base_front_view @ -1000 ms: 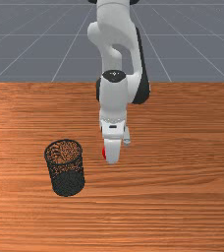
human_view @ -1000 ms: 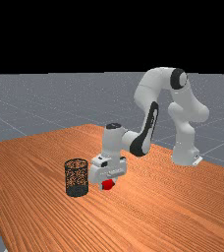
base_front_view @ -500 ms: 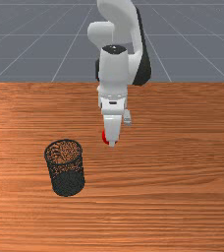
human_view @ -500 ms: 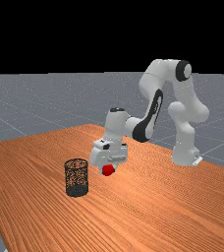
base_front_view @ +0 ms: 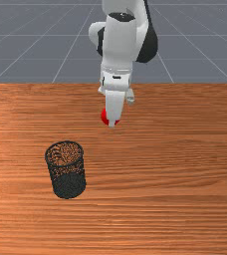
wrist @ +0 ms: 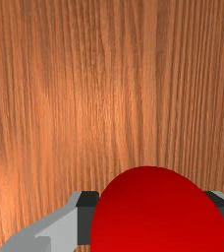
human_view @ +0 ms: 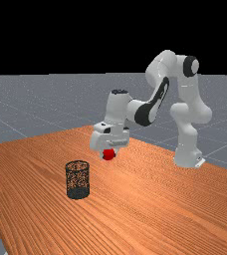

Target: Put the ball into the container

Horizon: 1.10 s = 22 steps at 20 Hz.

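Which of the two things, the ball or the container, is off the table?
The red ball: the fingers grip it above the table, whereas the black container stands upright on it.

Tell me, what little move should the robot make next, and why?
Probably carry the red ball toward the front view's left and nearer that camera, over the black mesh container. The white and grey gripper is shut on the ball, above the orange-brown wooden table, and the upright, open-topped container stands off that way.

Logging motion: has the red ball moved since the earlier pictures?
Yes, upward: in the far view, the red ball now shows higher than the mesh bin's rim.
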Each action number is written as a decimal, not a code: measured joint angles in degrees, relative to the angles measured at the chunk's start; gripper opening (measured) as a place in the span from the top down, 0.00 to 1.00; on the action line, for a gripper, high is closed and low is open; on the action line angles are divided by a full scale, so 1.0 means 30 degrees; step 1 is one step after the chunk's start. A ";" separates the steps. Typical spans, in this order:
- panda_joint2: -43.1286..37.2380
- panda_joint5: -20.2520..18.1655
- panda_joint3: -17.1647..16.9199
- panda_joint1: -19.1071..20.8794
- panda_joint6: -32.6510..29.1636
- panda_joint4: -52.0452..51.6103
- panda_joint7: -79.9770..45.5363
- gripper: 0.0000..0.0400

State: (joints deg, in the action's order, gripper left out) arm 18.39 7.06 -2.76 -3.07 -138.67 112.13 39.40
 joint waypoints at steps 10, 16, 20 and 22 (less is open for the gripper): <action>0.0097 -0.1872 0.0260 0.2214 -0.0283 -0.0103 0.4996 0.30; 0.0335 -0.1083 -0.0522 0.2468 -0.0318 -0.0342 0.4385 0.30; 0.0624 -0.1529 -0.0534 0.3033 0.0178 -0.0816 0.5289 0.30; 0.1037 -0.2636 -0.0125 0.3568 0.0339 -0.1441 0.6148 0.30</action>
State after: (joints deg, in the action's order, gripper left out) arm 21.50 -0.84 -3.14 7.63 -137.65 107.80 57.84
